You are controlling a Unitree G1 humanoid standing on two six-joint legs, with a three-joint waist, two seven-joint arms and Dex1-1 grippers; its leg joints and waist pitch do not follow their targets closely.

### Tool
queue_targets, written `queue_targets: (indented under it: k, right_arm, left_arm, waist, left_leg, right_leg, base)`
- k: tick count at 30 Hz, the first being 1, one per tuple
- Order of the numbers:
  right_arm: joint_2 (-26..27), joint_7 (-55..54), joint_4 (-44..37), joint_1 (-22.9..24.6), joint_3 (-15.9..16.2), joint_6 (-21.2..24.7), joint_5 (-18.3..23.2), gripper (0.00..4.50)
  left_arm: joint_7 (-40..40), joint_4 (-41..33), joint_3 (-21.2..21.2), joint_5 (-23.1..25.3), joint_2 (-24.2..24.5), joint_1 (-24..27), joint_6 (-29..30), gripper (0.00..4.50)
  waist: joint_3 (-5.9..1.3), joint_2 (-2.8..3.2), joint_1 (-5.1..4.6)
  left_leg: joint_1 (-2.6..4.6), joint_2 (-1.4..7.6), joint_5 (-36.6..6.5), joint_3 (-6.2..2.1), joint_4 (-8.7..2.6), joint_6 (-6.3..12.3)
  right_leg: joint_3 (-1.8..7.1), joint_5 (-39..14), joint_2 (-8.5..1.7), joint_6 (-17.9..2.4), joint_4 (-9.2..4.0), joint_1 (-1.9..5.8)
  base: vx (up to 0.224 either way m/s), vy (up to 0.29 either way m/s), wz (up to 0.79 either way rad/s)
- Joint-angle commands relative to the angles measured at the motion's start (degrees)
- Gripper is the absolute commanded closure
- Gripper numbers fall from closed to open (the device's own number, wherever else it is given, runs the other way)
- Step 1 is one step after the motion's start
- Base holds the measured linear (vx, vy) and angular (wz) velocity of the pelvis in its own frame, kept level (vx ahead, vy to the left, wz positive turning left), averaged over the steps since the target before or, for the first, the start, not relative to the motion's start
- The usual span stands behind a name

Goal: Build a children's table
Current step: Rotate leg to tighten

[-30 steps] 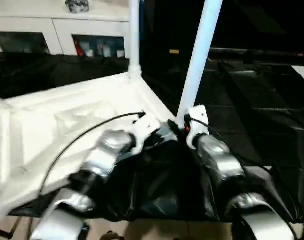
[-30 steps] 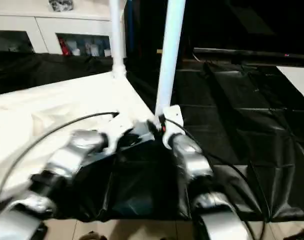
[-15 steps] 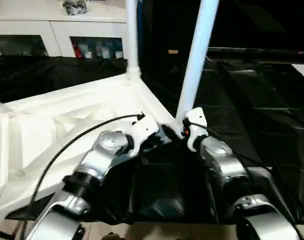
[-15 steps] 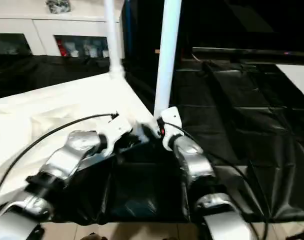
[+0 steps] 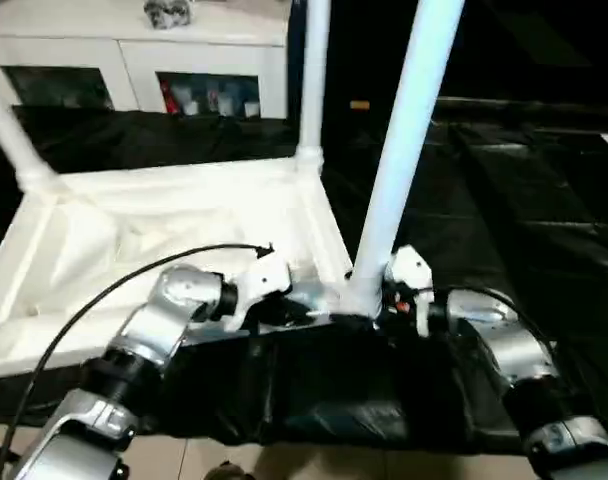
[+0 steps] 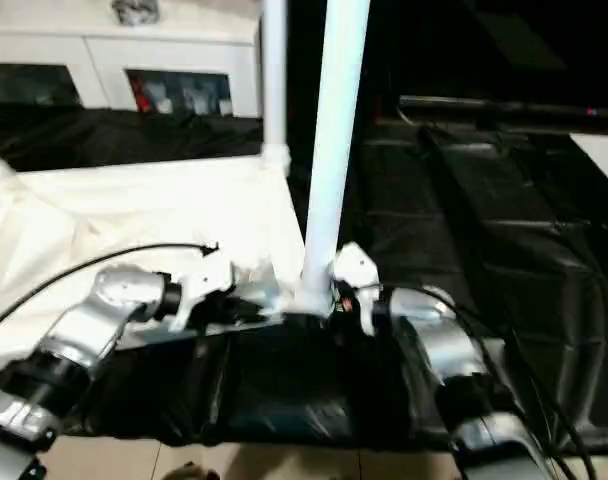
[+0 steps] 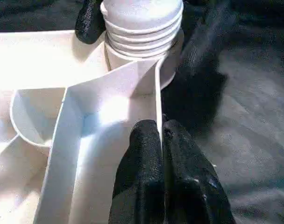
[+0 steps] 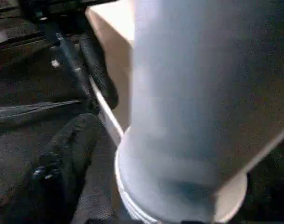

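The white table top [image 5: 164, 220] lies underside up on the black-draped surface. Three white legs stand upright in its corner sockets: the near leg [image 5: 404, 150], a far leg [image 5: 313, 80] and a left one [image 5: 14, 140]. My left gripper [image 7: 161, 133] is shut on the thin rim wall [image 7: 158, 93] just beside the near corner socket [image 7: 146, 70]. My right gripper [image 5: 374, 305] is open at the threaded base [image 7: 142, 23] of the near leg, with its fingers [image 7: 88, 23] on either side. One finger [image 8: 72, 154] stands off the leg [image 8: 193, 93].
A white cabinet [image 5: 134, 70] with glass doors runs along the back. The black drape [image 5: 544, 200] stretches away to the right of the table top. A black cable [image 5: 114, 290] loops over my left forearm. Pale floor [image 5: 284, 465] shows at the near edge.
The table top has turned, bringing the left leg into view. My right forearm now reaches the near leg from the right instead of from below. The left gripper stays at the rim.
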Motion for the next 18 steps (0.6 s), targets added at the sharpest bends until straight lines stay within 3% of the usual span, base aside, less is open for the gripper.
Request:
queue_targets:
  k: [1,2,6,8,13,18]
  right_arm:
    - [-0.5,4.4,-2.6,1.2,3.0,1.5,0.5,0.69]
    - [-0.7,5.0,-3.0,1.3,3.4,1.8,0.5,0.98]
    - [-1.1,6.3,-4.2,1.8,4.0,2.6,0.6,1.11]
    - [-1.1,6.7,-4.7,2.2,4.2,3.0,0.6,1.45]
    - [-1.1,6.9,-6.0,2.9,4.2,4.4,1.2,1.75]
    - [1.4,3.1,-6.0,3.8,1.8,5.8,2.5,1.78]
  left_arm:
    - [-2.6,-2.0,-1.2,-1.2,0.0,-1.3,-2.3,4.5]
    - [-3.1,-1.8,-1.4,-1.1,0.3,-1.4,-2.4,4.5]
    - [-4.3,-0.9,-1.8,-0.7,0.9,-1.8,-3.0,4.5]
    - [-4.8,-0.3,-1.9,-0.7,1.1,-2.0,-3.4,4.5]
    - [-5.0,-0.1,-1.8,-0.8,1.1,-2.0,-3.5,4.5]
    - [0.7,0.6,-0.2,-0.3,-1.3,-2.0,-2.5,4.5]
  waist:
    - [-3.62,-0.18,0.09]
    - [-3.64,-0.2,0.29]
    - [-3.63,-0.19,0.57]
    - [-3.66,-0.14,0.86]
    - [-3.71,-0.08,0.98]
    - [-3.75,-0.21,1.1]
  left_leg:
    - [0.82,1.59,-18.2,-0.28,-3.75,2.52]
    - [0.73,1.6,-18.0,-0.25,-3.74,2.59]
    - [0.7,1.6,-17.7,-0.33,-3.79,2.25]
    - [0.71,1.65,-17.6,-0.31,-3.78,2.21]
    - [0.78,1.68,-17.7,-0.36,-3.83,1.85]
    - [0.85,1.65,-17.7,-0.29,-3.75,1.63]
  right_leg:
    - [2.77,-25.9,-4.0,-7.8,-5.28,2.45]
    - [2.81,-25.8,-4.0,-7.6,-5.22,2.46]
    - [2.77,-26.3,-4.07,-7.4,-5.24,2.45]
    - [2.85,-26.1,-4.14,-7.2,-5.24,2.4]
    - [2.8,-25.2,-4.09,-7.6,-5.14,2.44]
    - [2.81,-24.5,-4.13,-8.0,-5.07,2.4]
  base:
    - [0.0,0.0,0.0]
    - [0.0,0.0,0.0]
    - [0.0,0.0,0.0]
    - [0.0,0.0,0.0]
    - [0.0,0.0,0.0]
    - [0.0,0.0,0.0]
